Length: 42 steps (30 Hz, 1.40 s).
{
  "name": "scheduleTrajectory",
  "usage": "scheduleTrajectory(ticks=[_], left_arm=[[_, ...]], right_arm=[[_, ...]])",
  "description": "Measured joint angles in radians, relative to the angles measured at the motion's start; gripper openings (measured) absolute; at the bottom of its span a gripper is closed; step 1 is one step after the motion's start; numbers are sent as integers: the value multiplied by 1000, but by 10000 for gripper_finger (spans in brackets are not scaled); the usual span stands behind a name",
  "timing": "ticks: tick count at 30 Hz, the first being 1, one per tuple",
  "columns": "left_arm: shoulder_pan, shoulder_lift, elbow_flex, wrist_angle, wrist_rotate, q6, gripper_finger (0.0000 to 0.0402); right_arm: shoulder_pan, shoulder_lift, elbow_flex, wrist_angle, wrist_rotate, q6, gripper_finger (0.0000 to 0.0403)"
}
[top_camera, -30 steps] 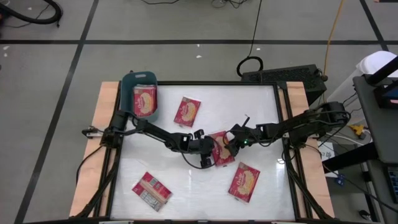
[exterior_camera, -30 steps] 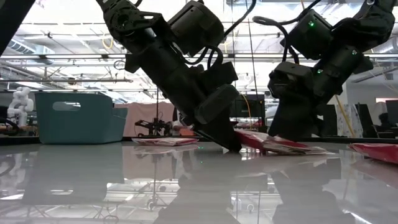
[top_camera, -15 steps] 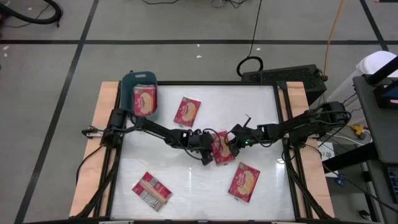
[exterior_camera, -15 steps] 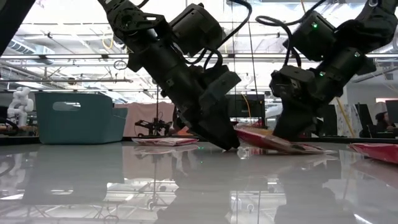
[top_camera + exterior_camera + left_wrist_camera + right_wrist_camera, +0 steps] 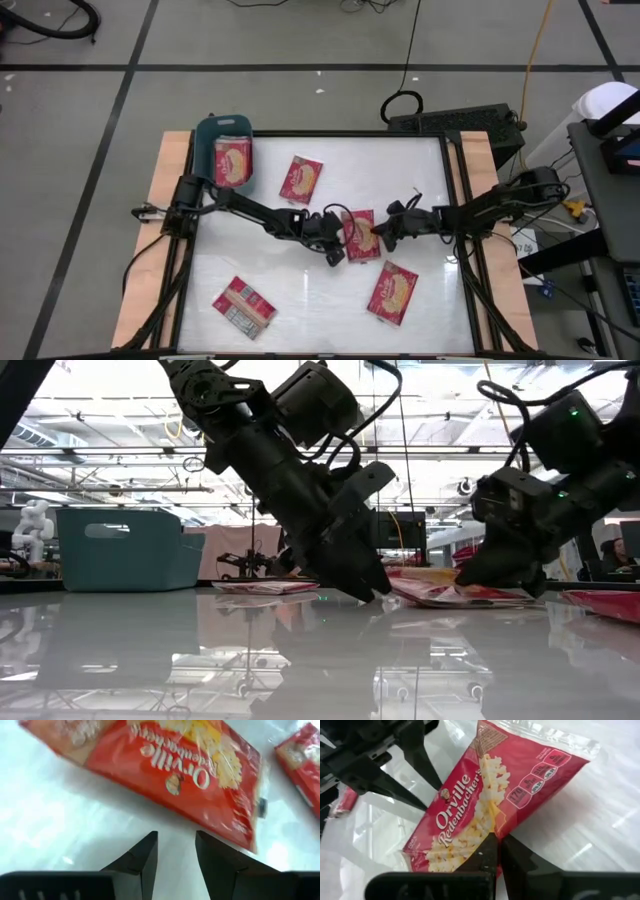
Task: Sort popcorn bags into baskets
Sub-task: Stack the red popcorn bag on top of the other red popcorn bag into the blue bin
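Right wrist view: my right gripper (image 5: 497, 851) has just clamped shut on the near edge of the popcorn bag (image 5: 360, 235) at the table's (image 5: 300, 285) middle.
Left gripper (image 5: 175, 851): part-open, empty, just beside that bag.
Meaning: bag gripped, ready for lifting.
Basket (image 5: 215, 135): far-left corner.

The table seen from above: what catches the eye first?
Two dark arms meet at the table's middle over one red popcorn bag: the right gripper is shut on its edge, the left gripper open beside it. At the far left corner, a teal basket already holds a bag.
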Motion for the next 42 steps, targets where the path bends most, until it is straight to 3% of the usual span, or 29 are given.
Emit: scheduleTrajectory(ticks=[6,15,26,30,36,42], left_arm=[[10,-14,-2,-6,38,-100,134],[21,8,1,91,-61,-410,98],[25,34,0,128,-42,-540,157],[21,32,-1,160,-70,-575,158],[22,71,0,269,-90,-573,122],[21,67,-1,296,-84,-417,29]], right_arm=[[7,1,-9,33,-9,-34,6],[7,2,-9,28,-13,-34,6],[7,2,-10,24,-16,-53,6],[7,2,-10,27,-16,-53,6],[8,2,-11,24,-13,-47,6],[8,2,-11,32,-12,-55,6]])
